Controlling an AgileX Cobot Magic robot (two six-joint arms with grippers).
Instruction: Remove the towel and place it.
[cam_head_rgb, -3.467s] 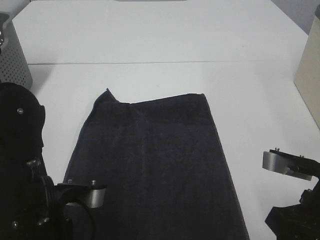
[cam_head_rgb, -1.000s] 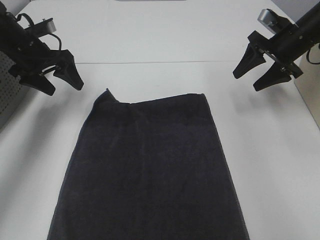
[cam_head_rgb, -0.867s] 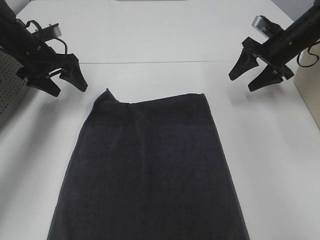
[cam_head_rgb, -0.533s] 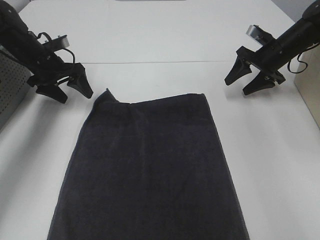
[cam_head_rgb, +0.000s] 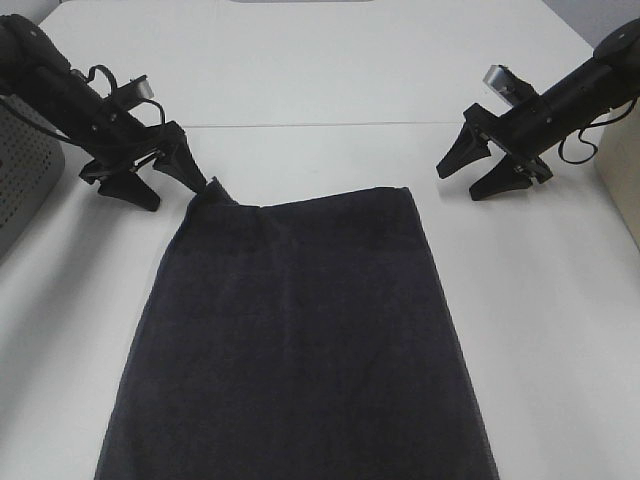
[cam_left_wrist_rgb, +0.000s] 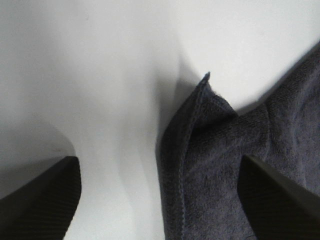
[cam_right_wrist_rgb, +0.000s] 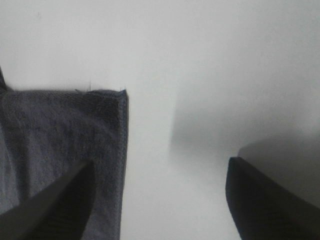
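The dark charcoal towel (cam_head_rgb: 300, 330) lies flat on the white table (cam_head_rgb: 330, 70), running off the near edge of the exterior view. Its far left corner is folded up into a small peak (cam_left_wrist_rgb: 202, 87). My left gripper (cam_head_rgb: 168, 187) is open, low over the table, its fingers straddling that far left corner (cam_head_rgb: 213, 186). My right gripper (cam_head_rgb: 470, 178) is open, low, just right of the towel's far right corner (cam_head_rgb: 405, 190). That corner also shows in the right wrist view (cam_right_wrist_rgb: 120, 92), between the open fingers.
A grey perforated basket (cam_head_rgb: 22, 170) stands at the left edge. A beige box (cam_head_rgb: 622, 170) stands at the right edge. A seam (cam_head_rgb: 330, 125) crosses the table behind the towel.
Both arms came from the near edge to the far side, then lowered and moved inward toward the towel's far corners. Both grippers stayed open. The towel has not moved.
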